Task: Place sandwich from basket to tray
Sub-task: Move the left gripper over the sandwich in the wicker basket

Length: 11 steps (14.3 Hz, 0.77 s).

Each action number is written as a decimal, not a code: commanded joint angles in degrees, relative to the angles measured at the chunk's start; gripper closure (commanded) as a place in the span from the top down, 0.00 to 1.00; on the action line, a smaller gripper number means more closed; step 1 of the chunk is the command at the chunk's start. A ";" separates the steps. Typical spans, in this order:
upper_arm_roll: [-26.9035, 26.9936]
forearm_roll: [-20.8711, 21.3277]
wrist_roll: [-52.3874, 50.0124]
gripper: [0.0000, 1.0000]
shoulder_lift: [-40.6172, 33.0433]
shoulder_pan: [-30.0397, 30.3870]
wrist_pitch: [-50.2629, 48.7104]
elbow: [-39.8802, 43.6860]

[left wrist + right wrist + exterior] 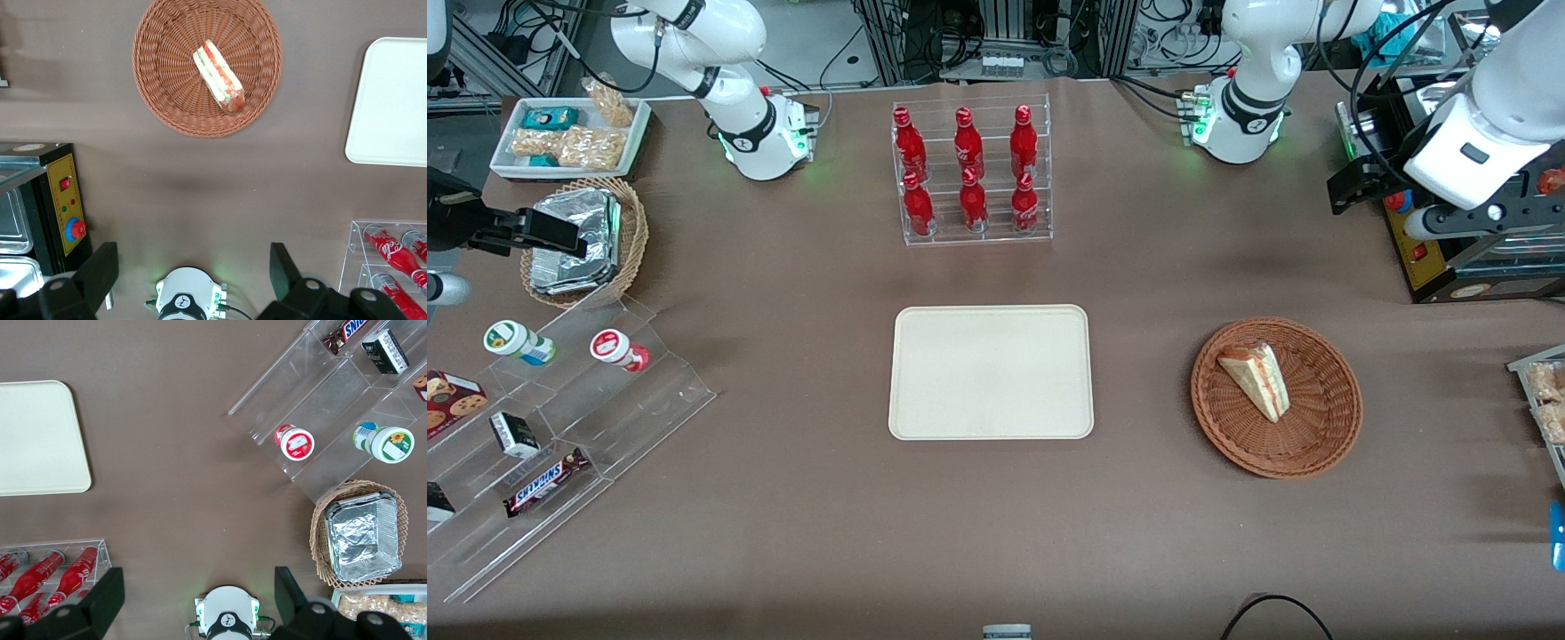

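1. The small triangular sandwich [1256,377] of white bread with red and green filling lies on its side inside the wide, shallow, reddish-brown woven wicker basket [1325,436], off the basket's centre.
2. That basket sits on the brown desk [800,498] toward the working arm's end, well apart from the large flat cream rectangular tray [991,372] with rounded corners, which lies at the middle of the desk with nothing on it.
3. The left arm's end effector [193,273] hangs high above the desk near the arm's own base, its two dark fingers [99,270] spread wide apart and holding nothing.
4. A clear acrylic rack of red bottles [970,173] stands farther from the front camera than the tray.
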 commanded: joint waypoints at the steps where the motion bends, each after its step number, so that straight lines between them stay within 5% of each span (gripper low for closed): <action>1: -0.06 0.91 1.17 1.00 1.29 -0.34 -1.31 1.77; 11: 0.20 1.00 -5.32 1.00 9.18 0.18 3.14 -1.91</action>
